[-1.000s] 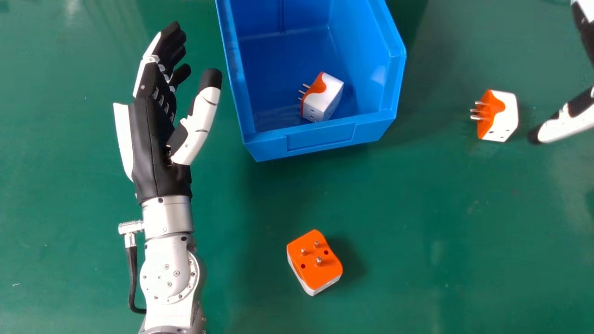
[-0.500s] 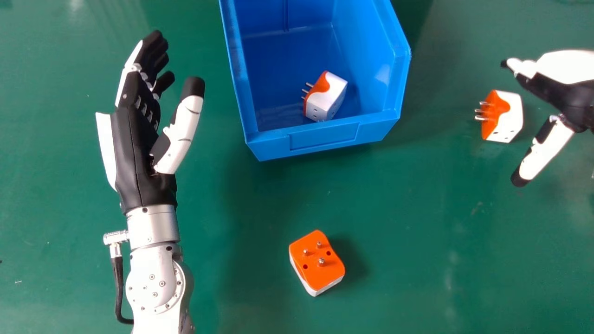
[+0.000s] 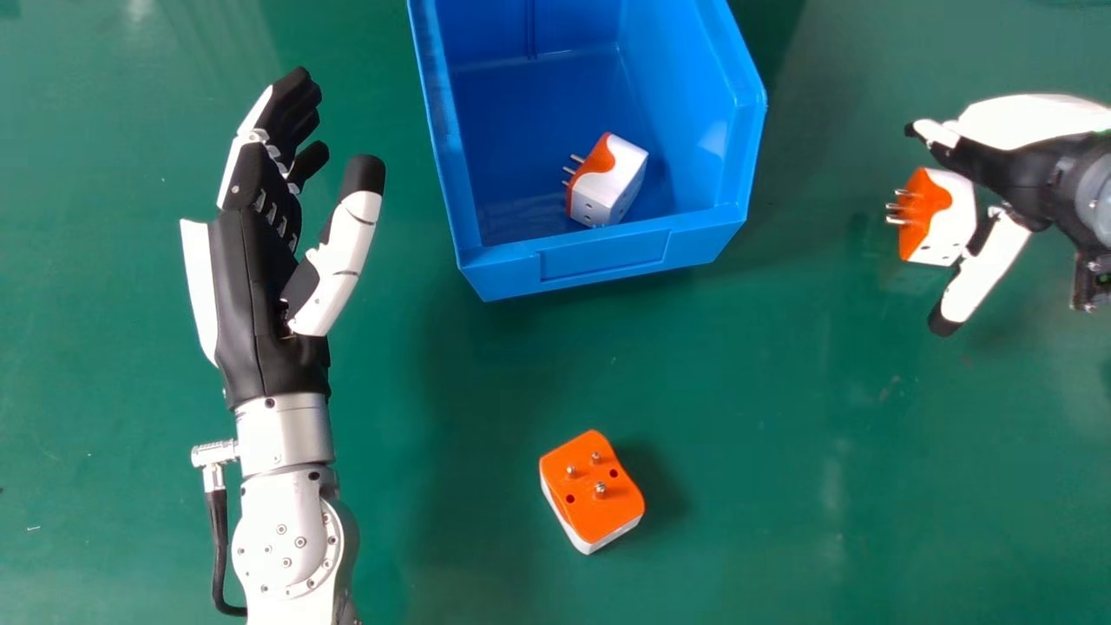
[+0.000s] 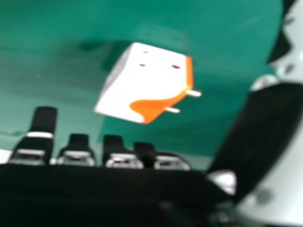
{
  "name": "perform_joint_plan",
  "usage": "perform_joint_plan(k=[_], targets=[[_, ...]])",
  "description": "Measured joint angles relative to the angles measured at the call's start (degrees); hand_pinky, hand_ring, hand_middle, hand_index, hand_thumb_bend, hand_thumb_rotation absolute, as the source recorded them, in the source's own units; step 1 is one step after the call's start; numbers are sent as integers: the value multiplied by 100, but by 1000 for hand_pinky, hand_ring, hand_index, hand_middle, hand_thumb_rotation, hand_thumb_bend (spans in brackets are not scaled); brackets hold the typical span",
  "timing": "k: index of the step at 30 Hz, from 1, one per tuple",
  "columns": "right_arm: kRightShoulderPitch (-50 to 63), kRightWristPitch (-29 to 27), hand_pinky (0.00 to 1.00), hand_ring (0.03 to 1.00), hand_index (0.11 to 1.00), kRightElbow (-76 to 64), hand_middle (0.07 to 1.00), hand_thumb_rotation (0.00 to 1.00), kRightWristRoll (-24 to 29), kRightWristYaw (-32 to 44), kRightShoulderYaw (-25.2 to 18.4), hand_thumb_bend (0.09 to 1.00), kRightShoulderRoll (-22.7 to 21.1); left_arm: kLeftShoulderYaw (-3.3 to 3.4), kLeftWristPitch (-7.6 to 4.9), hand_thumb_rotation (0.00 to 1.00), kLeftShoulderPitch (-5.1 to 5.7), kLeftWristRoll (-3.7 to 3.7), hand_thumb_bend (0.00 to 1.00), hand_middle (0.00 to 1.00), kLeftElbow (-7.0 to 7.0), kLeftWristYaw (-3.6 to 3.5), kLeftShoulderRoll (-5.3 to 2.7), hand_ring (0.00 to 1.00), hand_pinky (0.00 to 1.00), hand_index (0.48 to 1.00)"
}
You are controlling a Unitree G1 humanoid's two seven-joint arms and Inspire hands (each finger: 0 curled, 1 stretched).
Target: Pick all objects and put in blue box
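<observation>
On the left of the head view, my left hand (image 3: 260,278) is open, well away from the plugs. My right hand (image 3: 1024,174) stands open around the white side of an orange and white plug adapter (image 3: 942,217), its fingers above and its thumb below it in the picture. In the right hand view that adapter (image 4: 147,80) lies between the fingertips and thumb of my right hand (image 4: 265,132), not gripped. A second adapter (image 3: 592,490) lies pins up near the front. The blue box (image 3: 603,256) holds another adapter (image 3: 608,180).
The green table (image 3: 738,391) stretches around everything. The box's near wall and right wall stand between its inside and the right-hand adapter.
My right hand has come in from the right edge to the right-hand adapter. The left hand has shifted slightly left and toward the near edge.
</observation>
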Motion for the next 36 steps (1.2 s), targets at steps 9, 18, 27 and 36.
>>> perform_joint_plan(k=[9, 18, 27, 36], targets=[[-107, -371, 811, 998, 1000, 460, 1000, 315, 30, -499, 20, 988, 46, 3, -5, 492, 41, 26, 661, 847, 0, 3, 10, 860, 838, 812], [-270, -671, 799, 981, 1000, 975, 1000, 315, -32, -927, 308, 966, 139, 11, -9, 492, 43, 50, 670, 844, 0, 21, 11, 855, 830, 811], [-274, -792, 773, 945, 987, 1138, 996, 273, -44, -1193, 498, 938, 152, 9, -9, 504, 49, 87, 672, 847, 1, 32, 22, 856, 830, 811], [-341, -782, 765, 928, 969, 1324, 981, 228, -239, -1245, 718, 909, 179, 10, -15, 505, 48, 89, 676, 846, 44, 39, 28, 854, 825, 812]])
